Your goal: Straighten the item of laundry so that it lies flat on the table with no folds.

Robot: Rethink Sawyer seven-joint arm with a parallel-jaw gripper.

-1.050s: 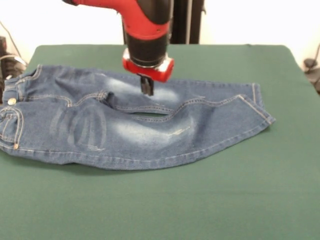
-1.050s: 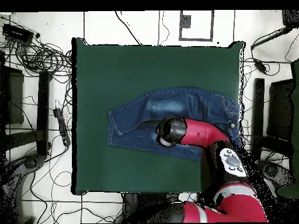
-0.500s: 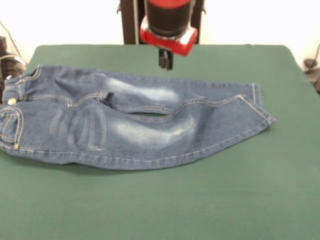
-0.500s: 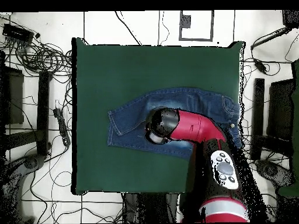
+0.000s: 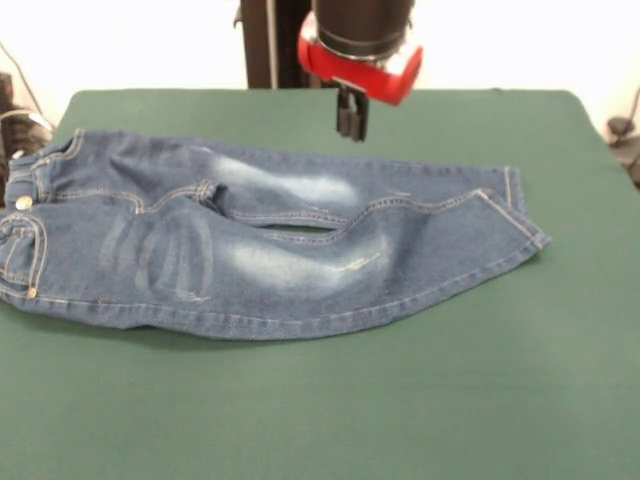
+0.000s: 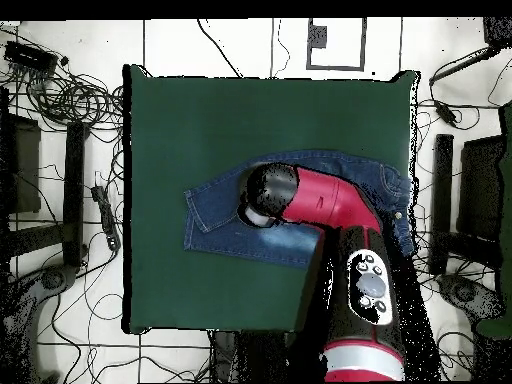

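Observation:
The item of laundry [image 5: 270, 250], a small pair of blue jeans with faded patches, lies spread across the table [image 5: 400, 400], waistband at the left and leg hems at the right. The two legs lie side by side, with a small gap of green between them at the crotch. My gripper [image 5: 350, 122] hangs well above the far leg, its dark fingers pressed together and holding nothing. In the overhead view the arm's red and black wrist [image 6: 275, 192] covers the middle of the jeans [image 6: 215, 215] and hides the gripper. The table [image 6: 200, 110] extends far beyond the jeans.
A black post [image 5: 258, 45] stands behind the far table edge. Cables and dark equipment [image 5: 12, 125] sit off the left edge. In the overhead view, cables [image 6: 60, 90] and stands [image 6: 442, 180] ring the table on the floor.
The gripper has risen from just above the far leg and shifted right in the front view. The jeans have not moved.

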